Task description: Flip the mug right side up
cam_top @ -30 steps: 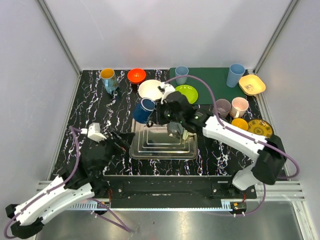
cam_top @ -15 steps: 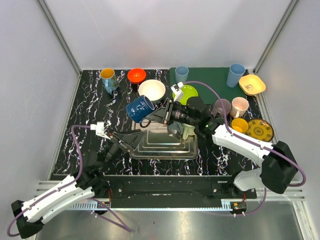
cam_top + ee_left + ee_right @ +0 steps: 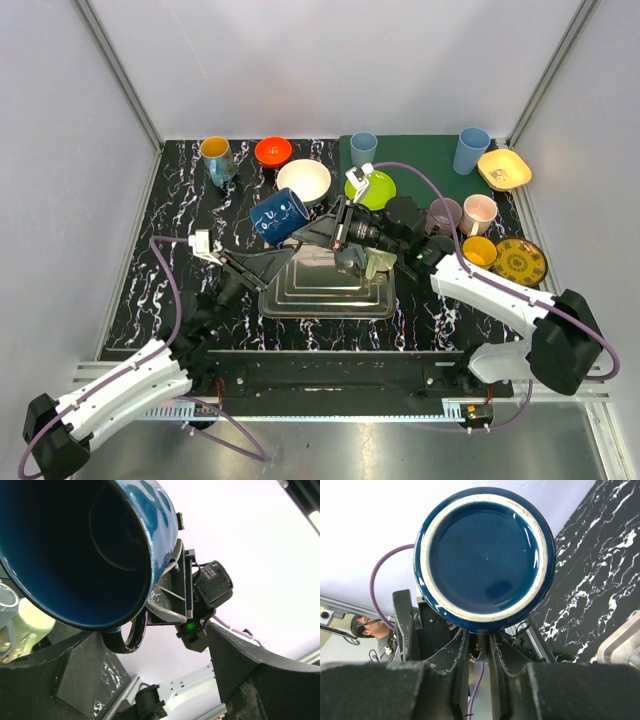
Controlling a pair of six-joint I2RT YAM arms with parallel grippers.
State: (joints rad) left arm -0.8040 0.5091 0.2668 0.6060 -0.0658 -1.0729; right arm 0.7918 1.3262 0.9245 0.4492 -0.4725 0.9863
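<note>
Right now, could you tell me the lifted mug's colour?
Dark blue mug; best in right wrist view.

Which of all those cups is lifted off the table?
The dark blue mug: the right gripper holds it tipped sideways in the air, while the others, like the pink mug, stand on the table.

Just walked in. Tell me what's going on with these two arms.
The right pincer is shut on the handle of the glossy dark blue ceramic mug, holding it in the air on its side near the far left corner of the silver metal tray. The mug's mouth faces the left pincer, which is open and close to it, apparently not touching. The mug is not yet upright.
</note>
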